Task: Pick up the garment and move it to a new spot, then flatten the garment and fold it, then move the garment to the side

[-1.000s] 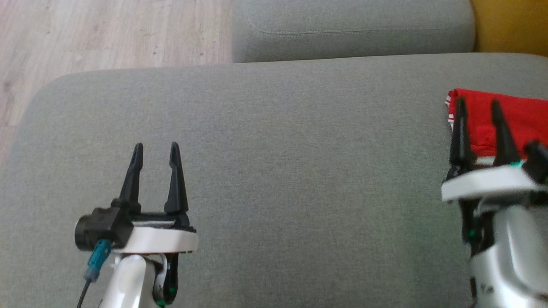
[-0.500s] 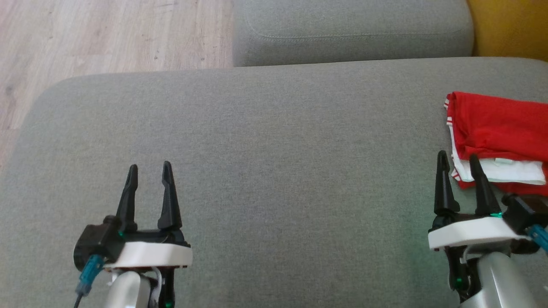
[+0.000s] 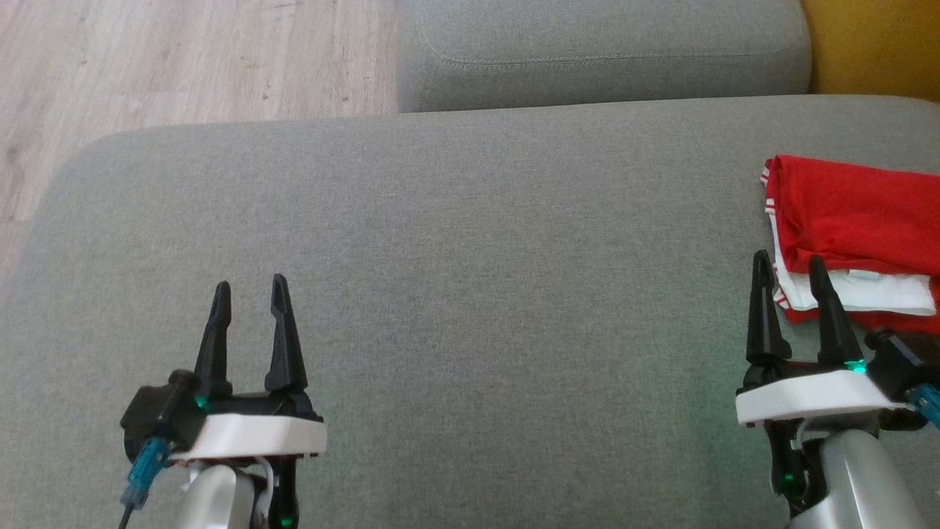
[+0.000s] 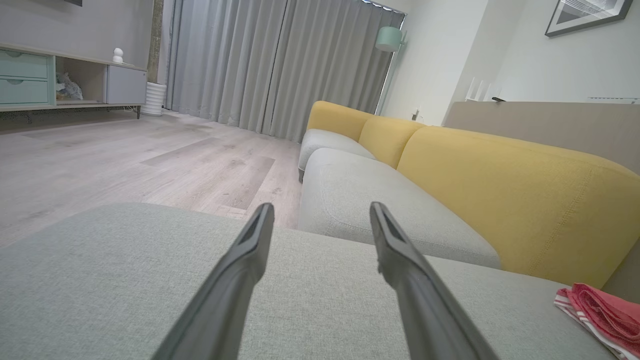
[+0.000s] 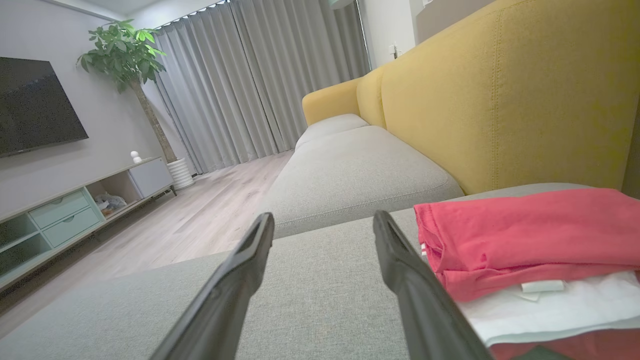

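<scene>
The garment (image 3: 852, 213) is red with a white part. It is folded and lies on the grey cushion (image 3: 477, 257) at my far right (the picture edge cuts it off). My right gripper (image 3: 792, 264) sits just beside its corner, fingers spread wide, holding nothing. I can't tell if one finger touches it. My left gripper (image 3: 250, 292) is spread wide too, empty, well apart from it.

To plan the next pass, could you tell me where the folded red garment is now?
The folded red-and-white garment lies at the head view's right edge on the grey fabric sofa cushion, just beyond the right pincer.
</scene>
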Controlling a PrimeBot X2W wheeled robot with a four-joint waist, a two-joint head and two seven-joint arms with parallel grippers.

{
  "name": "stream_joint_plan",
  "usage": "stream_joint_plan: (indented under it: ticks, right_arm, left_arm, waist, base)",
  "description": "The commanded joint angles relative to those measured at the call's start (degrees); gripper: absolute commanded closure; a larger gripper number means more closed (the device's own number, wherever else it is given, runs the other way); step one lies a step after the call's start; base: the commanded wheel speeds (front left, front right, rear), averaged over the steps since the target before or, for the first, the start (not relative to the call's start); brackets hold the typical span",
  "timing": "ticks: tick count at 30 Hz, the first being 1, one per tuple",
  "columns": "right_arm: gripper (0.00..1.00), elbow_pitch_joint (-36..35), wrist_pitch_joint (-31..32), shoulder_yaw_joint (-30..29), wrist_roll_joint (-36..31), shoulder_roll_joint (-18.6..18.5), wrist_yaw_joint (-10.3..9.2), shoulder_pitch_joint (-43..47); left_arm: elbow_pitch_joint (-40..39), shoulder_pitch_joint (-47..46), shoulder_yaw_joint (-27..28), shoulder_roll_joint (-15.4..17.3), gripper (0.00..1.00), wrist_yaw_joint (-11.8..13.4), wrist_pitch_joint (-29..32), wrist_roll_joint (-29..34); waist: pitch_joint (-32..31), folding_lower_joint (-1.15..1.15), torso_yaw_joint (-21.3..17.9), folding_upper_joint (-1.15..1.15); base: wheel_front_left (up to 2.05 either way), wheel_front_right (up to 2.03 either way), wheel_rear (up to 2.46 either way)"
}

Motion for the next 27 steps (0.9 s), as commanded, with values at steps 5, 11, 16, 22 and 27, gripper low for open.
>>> stream_joint_plan:
  ticks: [5, 11, 16, 22, 27]
  right_arm:
    - [0.0, -2.21, -0.76, 1.81, 0.43, -0.05, -0.04, -1.0]
    - [0.0, -2.28, -0.76, 2.23, 0.3, -0.05, -0.04, -1.02]
    - [1.0, 1.43, -0.09, 0.81, 0.04, 0.09, 0.0, 0.46]
    - [1.0, 2.02, 0.87, 0.55, 3.28, 0.13, 0.0, 0.73]
    - [1.0, 1.76, 1.86, 0.28, 6.89, 0.13, 0.0, 0.76]
  left_arm:
    - [-1.63, -1.07, 2.25, 0.42, 0.0, -0.17, -0.29, -0.58]
    - [-0.94, -1.21, 2.46, 0.42, 0.0, 0.52, -0.29, -1.7]
    - [2.59, 0.32, 0.17, -0.03, 1.0, 0.61, 0.04, -1.73]
    - [3.3, 0.55, 0.75, -0.03, 1.0, 0.38, 1.01, -4.72]
    - [3.14, 0.57, 1.36, -0.01, 1.0, 0.11, 1.99, -8.1]
  waist:
    - [0.17, 0.0, -0.09, 0.0]
    - [0.4, 0.0, -0.29, 0.0]
    - [0.44, 0.0, -0.34, 0.0]
    - [0.36, 0.0, -0.41, 0.0]
    - [0.27, 0.0, -0.5, 0.0]
  base:
    - [0.0, 0.0, 0.0]
    - [0.0, 0.0, 0.0]
    - [0.0, 0.0, 0.0]
    - [0.0, 0.0, 0.0]
    - [0.0, 0.0, 0.0]
